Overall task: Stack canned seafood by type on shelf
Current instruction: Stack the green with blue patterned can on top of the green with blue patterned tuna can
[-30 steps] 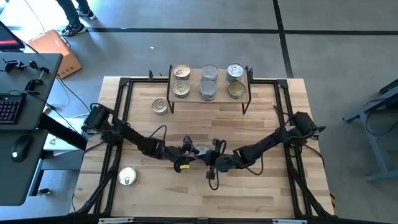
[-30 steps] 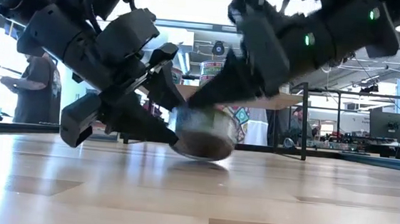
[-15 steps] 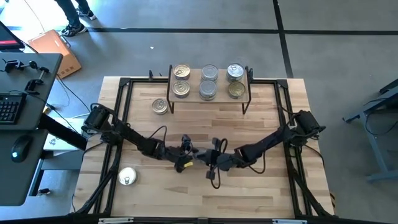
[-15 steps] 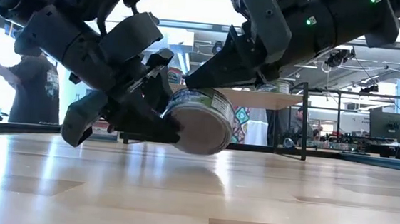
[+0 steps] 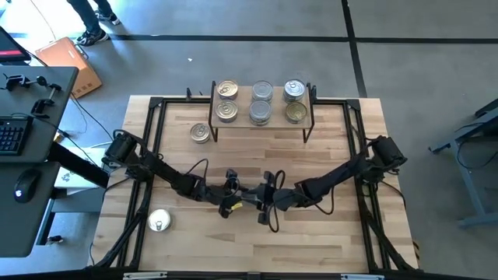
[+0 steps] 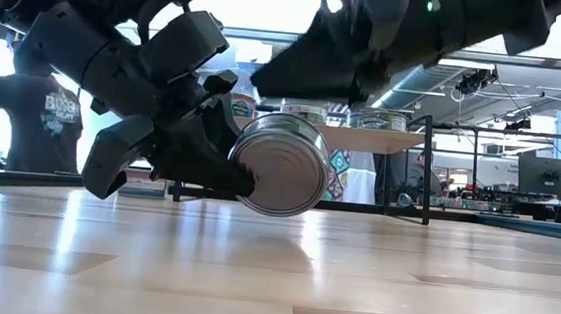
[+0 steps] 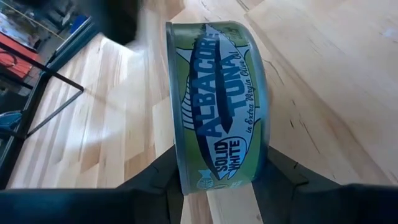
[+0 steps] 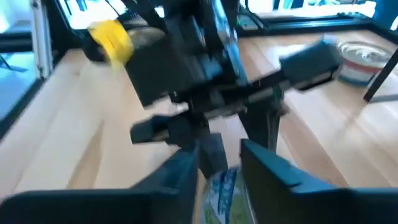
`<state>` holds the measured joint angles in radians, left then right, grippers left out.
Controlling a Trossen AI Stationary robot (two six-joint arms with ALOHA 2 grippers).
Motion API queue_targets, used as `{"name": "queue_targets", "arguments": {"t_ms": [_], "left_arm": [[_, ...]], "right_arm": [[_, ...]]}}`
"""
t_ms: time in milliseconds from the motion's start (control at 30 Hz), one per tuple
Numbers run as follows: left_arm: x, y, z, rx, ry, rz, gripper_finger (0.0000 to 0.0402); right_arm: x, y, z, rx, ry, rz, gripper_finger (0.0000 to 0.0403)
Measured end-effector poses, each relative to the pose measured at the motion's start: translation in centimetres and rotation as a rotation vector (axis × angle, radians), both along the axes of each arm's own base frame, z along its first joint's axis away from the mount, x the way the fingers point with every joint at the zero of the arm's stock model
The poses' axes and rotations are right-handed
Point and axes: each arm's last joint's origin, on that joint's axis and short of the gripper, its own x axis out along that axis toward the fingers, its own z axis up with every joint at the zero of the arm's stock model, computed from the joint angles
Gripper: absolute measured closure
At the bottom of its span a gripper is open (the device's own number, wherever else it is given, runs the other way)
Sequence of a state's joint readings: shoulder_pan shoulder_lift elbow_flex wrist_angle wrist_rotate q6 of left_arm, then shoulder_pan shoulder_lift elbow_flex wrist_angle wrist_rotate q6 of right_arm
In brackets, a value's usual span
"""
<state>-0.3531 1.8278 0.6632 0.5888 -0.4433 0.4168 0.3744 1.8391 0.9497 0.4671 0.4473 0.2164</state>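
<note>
Item: albacore tuna tin (image 7: 217, 106), green and blue label, held on edge with its flat silver face turned toward the low camera (image 6: 280, 165). It is clamped across its two flat faces by the left gripper (image 7: 217, 180), just above the tabletop (image 5: 327, 233), at the centre of the high view and centre-left of the low view.

Left gripper (image 6: 222, 162): closed on the tuna tin; its arm is seen entering from the left of the high view.

Right gripper (image 5: 268, 204): placed just right of the tin at the centre of the high view, lifted above it in the upper centre of the low view. Its dark fingers (image 8: 273, 171) are seen parted with a narrow gap, and nothing is gripped between them; a strip of the tin's label is visible in the gap, at the bottom centre of the right wrist view.

Shelf (image 5: 261, 124): set at the upper centre of the high view. Six tins (image 5: 261, 103) are held on it in three columns of two.

Loose tins: one (image 5: 200, 133) on the tabletop just left of the shelf; one (image 5: 159, 222) at the lower left of the high view, well apart from the arms.

Background: a person (image 6: 47, 129) is recorded at the left edge of the low view, beyond the table.
</note>
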Motion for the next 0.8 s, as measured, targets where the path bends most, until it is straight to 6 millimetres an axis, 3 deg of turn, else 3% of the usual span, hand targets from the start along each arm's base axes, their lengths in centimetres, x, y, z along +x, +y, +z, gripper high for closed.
{"name": "queue_targets", "arguments": {"t_ms": [133,300,467,667,800], "left_arm": [[0.0,0.0,0.0,0.000,0.003,0.000,0.0269],[0.0,0.0,-0.1,-0.001,0.008,-0.004,0.0269],[0.0,0.0,-0.1,-0.005,0.009,-0.003,0.0269],[0.0,0.3,-0.1,-0.021,0.008,0.012,0.0269],[0.1,0.4,-0.1,-0.035,0.010,0.022,0.0269]], "right_arm": [[-0.1,0.0,0.8,-0.062,0.005,0.023,0.0217],[0.2,0.7,1.1,-0.226,0.190,0.080,0.0157],[0.6,1.0,0.7,-0.336,0.330,0.083,0.0148],[1.1,1.3,-0.9,-0.399,0.385,0.144,0.0149],[1.3,1.4,-0.9,-0.382,0.356,0.126,0.0169]]}}
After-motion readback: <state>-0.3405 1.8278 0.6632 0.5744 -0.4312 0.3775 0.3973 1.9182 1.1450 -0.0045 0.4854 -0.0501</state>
